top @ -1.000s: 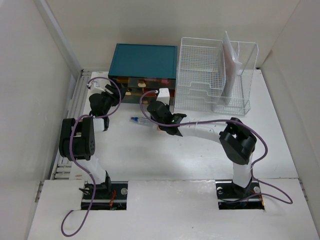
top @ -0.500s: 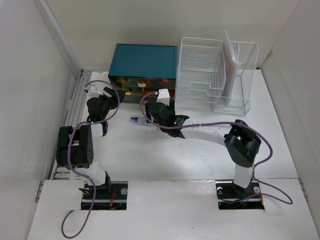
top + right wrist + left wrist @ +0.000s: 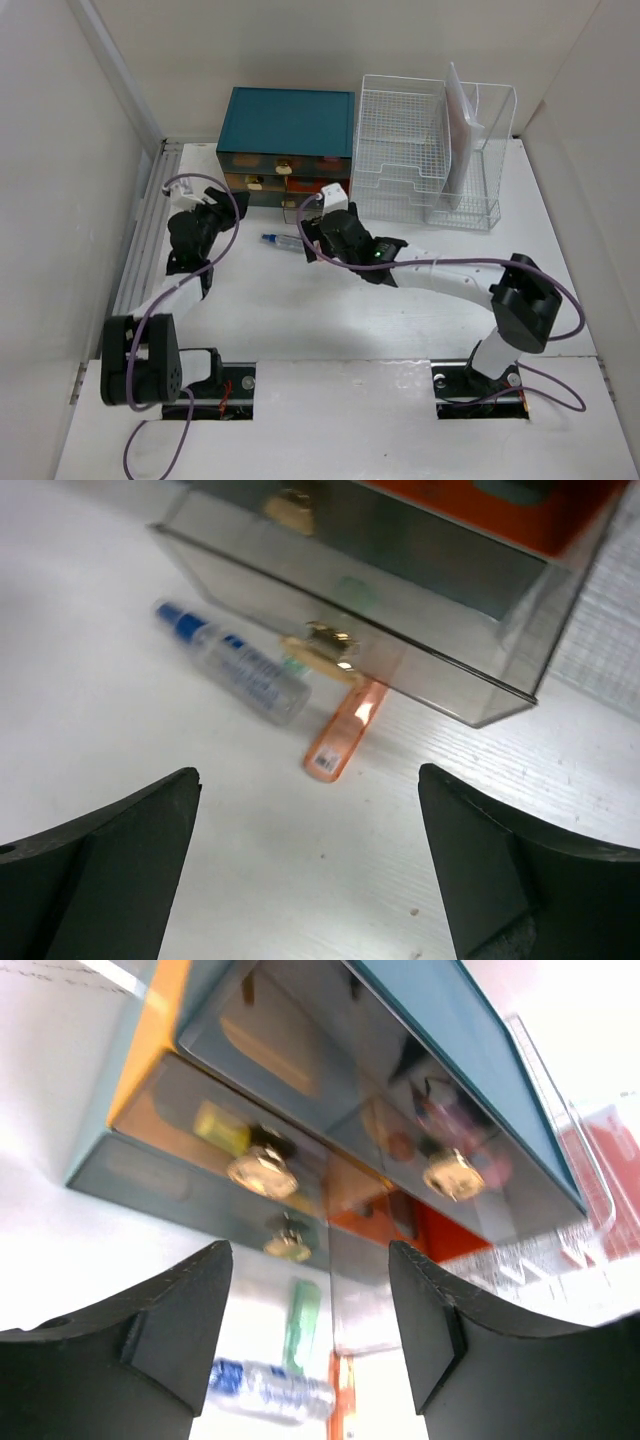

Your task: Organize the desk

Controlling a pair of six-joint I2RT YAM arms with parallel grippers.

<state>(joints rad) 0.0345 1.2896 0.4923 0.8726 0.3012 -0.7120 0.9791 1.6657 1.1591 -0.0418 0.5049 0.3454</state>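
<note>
**Operator:** How do the claws stand?

**Spotter:** Your left claw [image 3: 310, 1345] is spread wide and holds nothing. In its own view it faces the smoky drawer fronts of the teal drawer cabinet [image 3: 290, 122]. Your right claw [image 3: 310, 880] is also wide open and empty, low in its wrist view. A small clear bottle with a blue cap [image 3: 235, 667] and a flat orange stick [image 3: 343, 732] lie on the worktop [image 3: 300, 315] above it.

**Operator:** And the worktop itself?

**Spotter:** It fills the middle of the top view, white, with its grey rail [image 3: 140, 255] down the left side. The cabinet sits at its upper centre, and the white wire basket [image 3: 400, 150] is just to the right of that. The bottle lies in front of the cabinet, between your two claws. The stick's far end runs under a clear drawer with a brass knob [image 3: 325, 640]. In the left wrist view a green item [image 3: 300, 1325] lies beside the stick, but you can't tell what it is.
</note>
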